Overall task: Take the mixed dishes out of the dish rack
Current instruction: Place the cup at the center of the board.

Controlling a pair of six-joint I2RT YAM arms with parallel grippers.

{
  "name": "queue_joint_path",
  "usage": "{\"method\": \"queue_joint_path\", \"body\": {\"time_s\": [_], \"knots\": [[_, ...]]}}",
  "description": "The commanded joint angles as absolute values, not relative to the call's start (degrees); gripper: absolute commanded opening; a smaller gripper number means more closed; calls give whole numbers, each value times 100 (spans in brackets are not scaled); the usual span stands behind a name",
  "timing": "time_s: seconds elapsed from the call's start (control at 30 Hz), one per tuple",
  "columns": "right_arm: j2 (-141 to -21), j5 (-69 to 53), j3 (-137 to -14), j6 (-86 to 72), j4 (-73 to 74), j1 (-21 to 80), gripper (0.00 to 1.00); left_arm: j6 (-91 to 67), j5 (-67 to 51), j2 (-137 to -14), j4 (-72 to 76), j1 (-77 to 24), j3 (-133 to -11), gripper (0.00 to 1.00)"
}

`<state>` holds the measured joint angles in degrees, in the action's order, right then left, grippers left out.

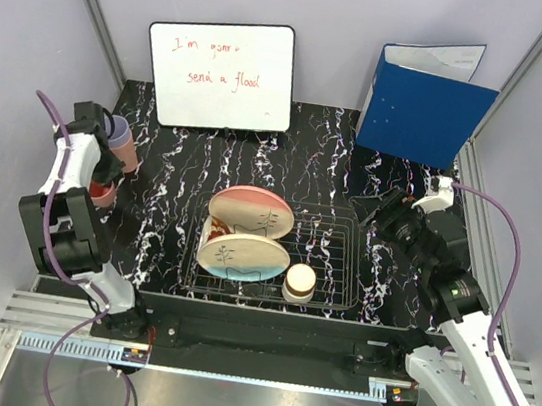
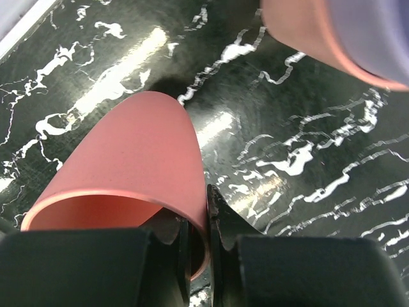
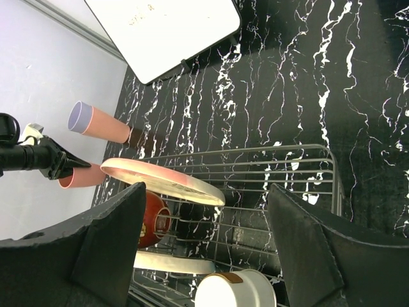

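Observation:
My left gripper (image 1: pixel 102 182) is shut on the rim of a pink tumbler (image 2: pixel 128 160), one finger inside and one outside, over the black table at the far left. A pink tumbler with a lavender inside (image 1: pixel 118 141) stands just behind it and also shows in the left wrist view (image 2: pixel 339 32). The metal wire dish rack (image 1: pixel 343 264) holds two cream-pink plates (image 1: pixel 252 210) (image 1: pixel 241 256) and a small cream-and-brown bowl (image 1: pixel 299 283). A red-brown bowl (image 3: pixel 150 217) lies on its side between the plates. My right gripper (image 1: pixel 383 214) is open and empty above the rack's right end (image 3: pixel 211 243).
A whiteboard (image 1: pixel 220 75) with red writing leans at the back left. A blue folder (image 1: pixel 426 109) stands at the back right. Grey walls close in both sides. Metal rails run along the near edge (image 1: pixel 248 366).

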<state>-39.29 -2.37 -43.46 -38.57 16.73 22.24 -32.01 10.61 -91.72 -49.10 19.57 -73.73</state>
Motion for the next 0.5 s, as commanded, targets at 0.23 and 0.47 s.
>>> {"method": "queue_joint_path", "body": {"time_s": [0.23, 0.47], "knots": [[-4034, -149, -4324, -3683, 1573, 2241, 85, -3313, 598, -9457, -4482, 2469, -7101, 0], [-3894, -114, -4280, -3648, 1644, 2241, 86, -3304, 378, -9712, -4518, 2707, -7216, 14]]}}
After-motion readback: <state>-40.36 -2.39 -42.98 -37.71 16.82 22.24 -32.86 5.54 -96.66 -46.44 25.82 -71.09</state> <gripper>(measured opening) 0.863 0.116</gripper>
